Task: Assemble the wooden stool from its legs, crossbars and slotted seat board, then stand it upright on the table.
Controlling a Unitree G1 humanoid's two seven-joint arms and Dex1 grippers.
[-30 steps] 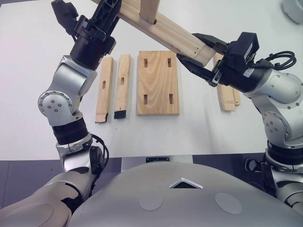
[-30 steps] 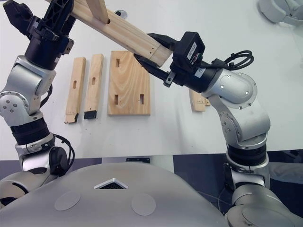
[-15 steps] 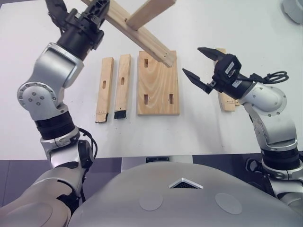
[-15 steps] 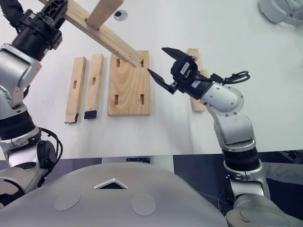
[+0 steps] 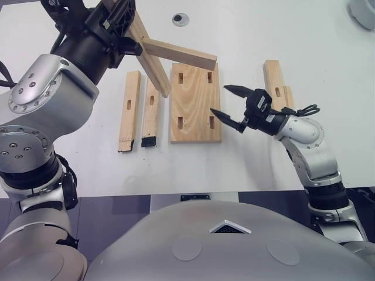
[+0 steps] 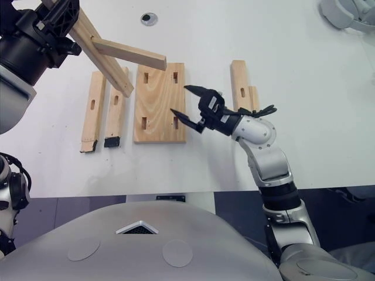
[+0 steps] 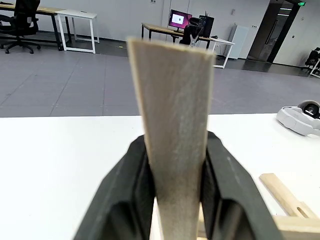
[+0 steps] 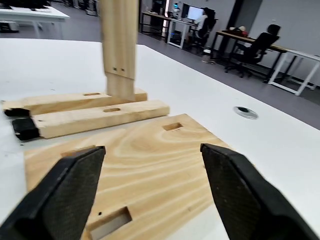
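Note:
My left gripper (image 5: 117,23) is shut on a wooden leg (image 5: 153,67) with a crossbar (image 5: 181,54) joined to it, held in the air over the table's left side. The leg's lower end hangs just above the two loose legs (image 5: 130,108) (image 5: 152,111) lying left of the slotted seat board (image 5: 195,102). In the left wrist view the leg (image 7: 172,125) sits between the fingers (image 7: 125,195). My right gripper (image 5: 228,104) is open and holds nothing, low over the board's right edge, and the board (image 8: 145,170) shows between its fingers (image 8: 65,200).
Another leg (image 5: 272,76) and a thin crossbar (image 5: 287,96) lie right of the board, behind my right arm. A round grommet (image 5: 180,19) sits at the table's back, a white object (image 5: 363,9) at the far right corner. The table's front edge is near.
My right gripper let go of the leg's end and dropped toward the seat board's right edge. My left arm swung the leg and crossbar leftward, its free end now pointing down.

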